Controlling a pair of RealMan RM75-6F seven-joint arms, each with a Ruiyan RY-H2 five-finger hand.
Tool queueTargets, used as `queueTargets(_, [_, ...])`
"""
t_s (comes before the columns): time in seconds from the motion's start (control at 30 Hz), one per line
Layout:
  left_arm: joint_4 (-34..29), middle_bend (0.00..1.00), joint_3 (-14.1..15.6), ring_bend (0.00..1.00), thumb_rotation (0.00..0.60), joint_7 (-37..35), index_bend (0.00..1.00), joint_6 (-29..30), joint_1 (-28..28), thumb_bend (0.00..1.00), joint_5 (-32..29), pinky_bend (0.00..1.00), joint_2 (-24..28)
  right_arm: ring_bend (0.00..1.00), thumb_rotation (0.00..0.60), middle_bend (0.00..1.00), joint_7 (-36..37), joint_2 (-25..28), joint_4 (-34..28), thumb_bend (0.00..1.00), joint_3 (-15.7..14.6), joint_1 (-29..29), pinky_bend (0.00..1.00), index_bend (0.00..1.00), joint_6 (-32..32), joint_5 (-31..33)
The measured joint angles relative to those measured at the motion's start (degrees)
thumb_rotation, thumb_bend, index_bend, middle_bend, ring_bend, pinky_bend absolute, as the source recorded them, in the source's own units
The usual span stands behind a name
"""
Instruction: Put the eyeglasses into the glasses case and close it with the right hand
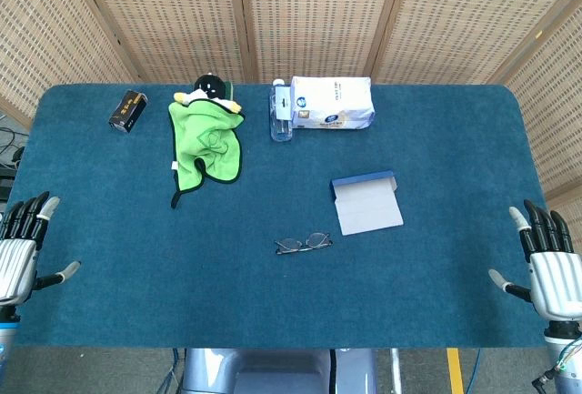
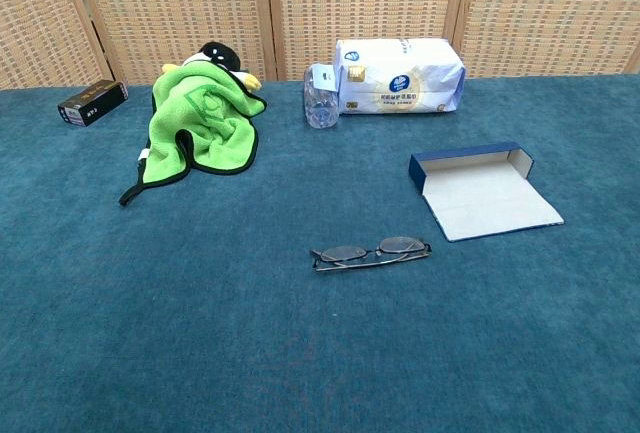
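A blue surface carries everything. At its far edge lie a tissue pack, a green cloth over a toy, a bottle and a small black box. The case lies open, right of centre; the glasses lie folded just beside it, nearer the robot. The left hand and right hand hover at the side edges, fingers spread, holding nothing.

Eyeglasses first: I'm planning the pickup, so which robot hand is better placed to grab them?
Probably the right robot hand. The eyeglasses lie just right of the table's middle, beside the open glasses case, which sits on the right half. The left robot hand waits open at the far left edge, farther away.
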Motion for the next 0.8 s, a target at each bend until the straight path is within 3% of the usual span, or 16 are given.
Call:
queueTargets(0.33, [-0.2, 0.00, 0.0, 0.00, 0.600, -0.6, 0.00, -0.6, 0.1, 0.00, 0.0, 0.00, 0.2, 0.00, 0.600, 0.00, 0.1, 0.0, 0.0, 0.03, -0.2, 0.2, 0.00, 0.08, -0.6, -0.2])
queueTargets(0.5, [-0.8, 0.00, 0.1, 0.00, 0.600, -1.9, 0.00, -0.1, 0.3, 0.00, 0.8, 0.00, 1.0, 0.00, 0.600, 0.00, 0.3, -0.3, -0.2, 0.05, -0.7, 1.8, 0.00, 0.17, -3.1, -1.5])
queueTargets(0.8, [-0.7, 0.00, -1.1, 0.00, 0.600, -1.3, 0.00, -0.6, -0.2, 0.00, -0.4, 0.00, 0.7, 0.00, 0.600, 0.00, -1.5, -2.3, 0.0, 0.29, 0.3, 12.1, 0.00, 0.34, -14.9, -5.0])
